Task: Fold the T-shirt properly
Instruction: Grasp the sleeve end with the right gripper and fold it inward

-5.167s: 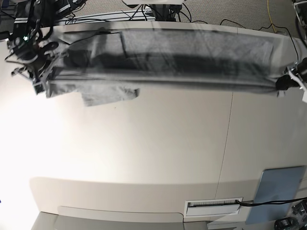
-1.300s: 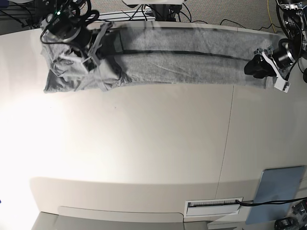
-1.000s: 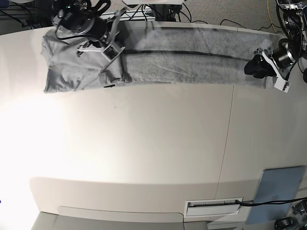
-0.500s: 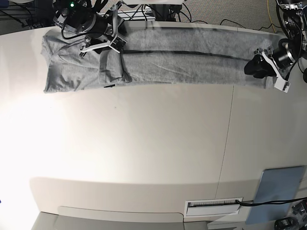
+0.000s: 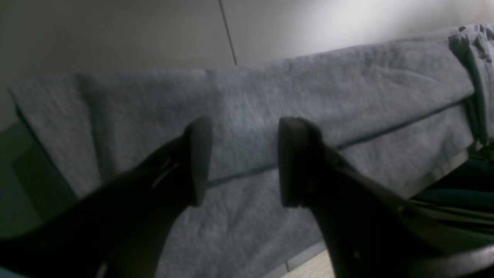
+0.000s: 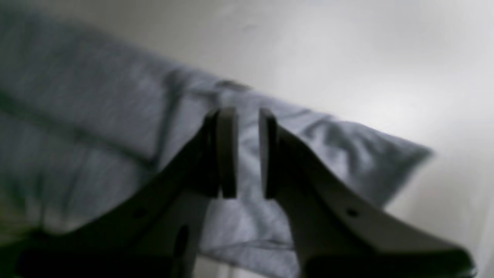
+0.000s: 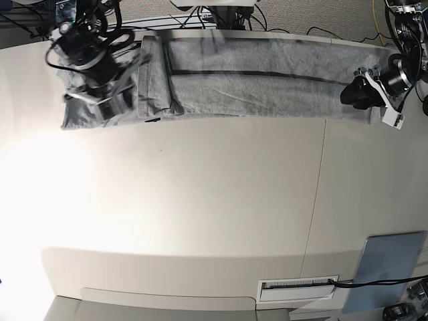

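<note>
The heather-grey T-shirt (image 7: pixel 254 80) lies as a long folded band along the table's far edge, with a dark fold line running along it. It also shows in the left wrist view (image 5: pixel 347 88) and the right wrist view (image 6: pixel 96 108). My left gripper (image 7: pixel 349 93) hovers over the shirt's right end, open and empty (image 5: pixel 243 162). My right gripper (image 7: pixel 115 100) is over the shirt's left end, blurred. In the right wrist view its fingers (image 6: pixel 247 154) stand a narrow gap apart with nothing between them, above the cloth's near edge.
A flat grey-blue pad (image 7: pixel 388 264) lies at the front right corner. A white slotted plate (image 7: pixel 297 287) sits at the front edge. Cables (image 7: pixel 221 20) run behind the table. A seam (image 7: pixel 317 194) crosses the tabletop.
My right arm has moved left and toward the front, from the folded sleeve area to the shirt's left end. The sleeve flap stays folded over. My left arm has also moved.
</note>
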`<state>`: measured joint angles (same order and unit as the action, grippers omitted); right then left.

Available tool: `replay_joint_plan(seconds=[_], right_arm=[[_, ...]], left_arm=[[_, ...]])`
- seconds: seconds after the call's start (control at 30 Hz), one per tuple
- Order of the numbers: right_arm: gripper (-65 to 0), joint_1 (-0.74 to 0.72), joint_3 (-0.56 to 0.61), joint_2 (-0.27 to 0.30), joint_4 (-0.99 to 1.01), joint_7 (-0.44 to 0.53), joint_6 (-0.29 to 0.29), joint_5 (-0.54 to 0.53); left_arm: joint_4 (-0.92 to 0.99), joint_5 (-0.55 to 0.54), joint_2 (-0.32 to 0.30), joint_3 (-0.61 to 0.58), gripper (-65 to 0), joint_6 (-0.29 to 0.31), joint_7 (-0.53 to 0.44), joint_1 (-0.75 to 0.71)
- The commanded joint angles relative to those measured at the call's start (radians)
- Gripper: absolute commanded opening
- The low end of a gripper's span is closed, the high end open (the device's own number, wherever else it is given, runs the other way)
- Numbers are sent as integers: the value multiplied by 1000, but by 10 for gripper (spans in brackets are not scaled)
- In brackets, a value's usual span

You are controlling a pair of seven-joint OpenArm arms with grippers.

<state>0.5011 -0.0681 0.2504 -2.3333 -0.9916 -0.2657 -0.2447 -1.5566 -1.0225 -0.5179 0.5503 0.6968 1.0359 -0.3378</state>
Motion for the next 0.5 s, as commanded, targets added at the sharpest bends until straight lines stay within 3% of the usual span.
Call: replay_joint_plan(seconds=[0.0,0.13,0.2,0.3,0.47], right_arm=[[-551,-3,-25,7,-2,27,1,-6],[-549,-3,-65,7,81,104,-6,-9],[-549,-11,-64,7,133,135,-39,-14],[-522,-47,-64,7,198,136,-75,-51],[-521,-100,-64,7,290,130,-79,-55]], left_arm=[[-14,-28,-20,8,-360,1,-14,2],[-14,-29,-20,8,-360,1,-15,3],[-14,-29,-20,8,-360,1,-14,2],[-14,-29,-20,8,-361,1,-14,2],[-14,-28,-20,8,-364,1,-14,2]])
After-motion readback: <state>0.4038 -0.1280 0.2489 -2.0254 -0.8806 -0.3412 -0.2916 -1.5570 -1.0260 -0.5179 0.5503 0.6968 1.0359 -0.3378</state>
